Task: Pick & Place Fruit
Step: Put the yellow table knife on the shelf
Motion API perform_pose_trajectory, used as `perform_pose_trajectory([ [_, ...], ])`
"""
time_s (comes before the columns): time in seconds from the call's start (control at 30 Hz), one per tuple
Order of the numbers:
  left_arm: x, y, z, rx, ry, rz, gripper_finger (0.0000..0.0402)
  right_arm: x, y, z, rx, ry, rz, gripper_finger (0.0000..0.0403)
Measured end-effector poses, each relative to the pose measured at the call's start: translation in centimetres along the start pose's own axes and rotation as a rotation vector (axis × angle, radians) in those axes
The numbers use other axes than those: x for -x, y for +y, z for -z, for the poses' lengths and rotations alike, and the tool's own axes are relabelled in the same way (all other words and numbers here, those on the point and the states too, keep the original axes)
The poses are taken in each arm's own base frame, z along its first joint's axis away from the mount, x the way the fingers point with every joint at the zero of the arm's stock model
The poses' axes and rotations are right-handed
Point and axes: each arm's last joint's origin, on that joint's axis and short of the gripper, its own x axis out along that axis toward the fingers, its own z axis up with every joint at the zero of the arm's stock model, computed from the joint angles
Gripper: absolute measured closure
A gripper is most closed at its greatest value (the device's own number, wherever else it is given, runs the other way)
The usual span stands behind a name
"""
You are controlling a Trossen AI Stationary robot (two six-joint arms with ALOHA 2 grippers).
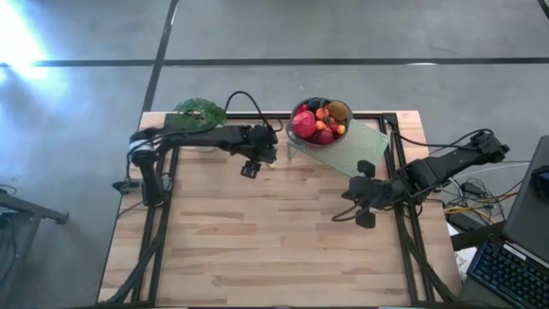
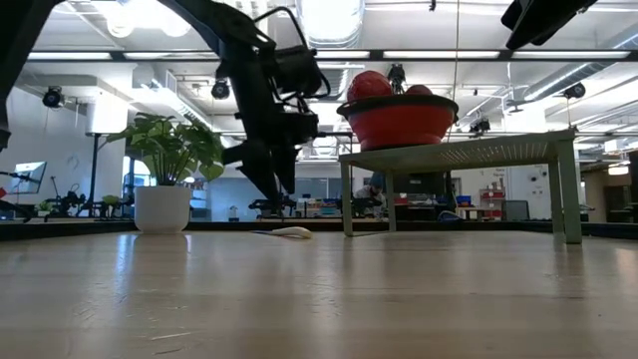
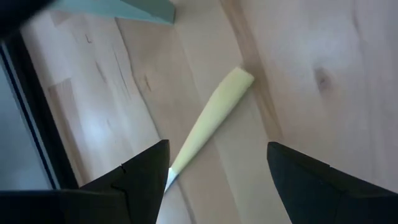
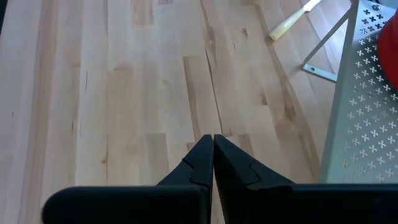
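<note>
Low view, near to far: bare wooden surface up front, then the pale knife lying flat, then the left claw hanging just above it, then the raised perforated stand carrying the red bowl. Seen from above, fruit heaped in that bowl at the far edge, close beside the left arm: red apples, a brown kiwi, small orange pieces. None held, none set down on the wood. Left claw spread, straddling the knife handle in the wrist view, probably lined up for a grab on the knife rather than on any fruit. Right claw pressed together, empty, parked over the wood just beside the stand, likely waiting clear of the other arm. Potted plant at the far left corner, untouched.
</note>
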Motion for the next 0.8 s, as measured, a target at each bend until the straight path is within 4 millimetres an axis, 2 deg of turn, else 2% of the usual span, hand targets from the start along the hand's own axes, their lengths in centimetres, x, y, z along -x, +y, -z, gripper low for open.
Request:
perform_pose_trajectory([
  [0.17, -0.6, 0.8, 0.8, 0.041, 0.020, 0.003, 0.0129, -0.1, 0.0, 0.1, 0.005, 0.004, 0.001, 0.0394],
  [0.4, -0.5, 2.6, 1.6, 0.095, -0.082, 0.049, 0.0129, -0.1, 0.0, 0.1, 0.016, 0.005, 0.002, 0.0394],
  [0.57, -0.8, 3.7, 2.6, 0.113, -0.091, 0.043, 0.0129, -0.1, 0.0, 0.1, 0.016, 0.005, 0.002, 0.0394],
  [0.8, -0.9, 4.1, 3.2, 0.125, -0.109, 0.070, 0.0129, -0.1, 0.0, 0.1, 0.016, 0.005, 0.002, 0.0394],
])
